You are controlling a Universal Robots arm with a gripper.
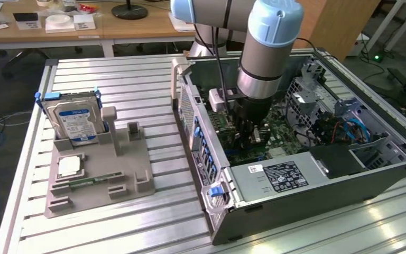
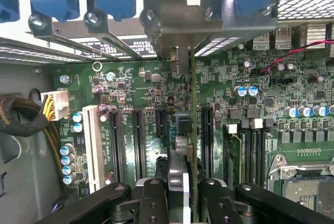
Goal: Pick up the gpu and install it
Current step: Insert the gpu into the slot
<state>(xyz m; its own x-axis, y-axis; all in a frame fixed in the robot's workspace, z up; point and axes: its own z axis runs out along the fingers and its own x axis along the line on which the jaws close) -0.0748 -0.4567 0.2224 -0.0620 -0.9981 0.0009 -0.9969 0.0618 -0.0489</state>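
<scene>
The gpu is held edge-on between the fingers of the end effector, which are drawn in narrow and clamped on the card. In the wrist view the card reads as a thin upright board running from the fingers toward the rear wall of the case, with its silver metal bracket at the far end, close against the slotted rear panel. The board edge stands directly over the motherboard, in line with the dark expansion slots at frame centre; whether the edge connector has entered a slot cannot be told.

In the exterior view the end effector is lowered inside the open computer case, centre right of the frame, with the arm coming down from the top.

Outward from there: the power supply with its label sits in the near end of the case. On the grey fixture, left of the frame on the bench, stand the hard drive and a memory stick; the upright holder beside the drive carries nothing.

Status, by judgement: pick-up is done and the card is brought to the slot area; seating is not confirmed.
</scene>
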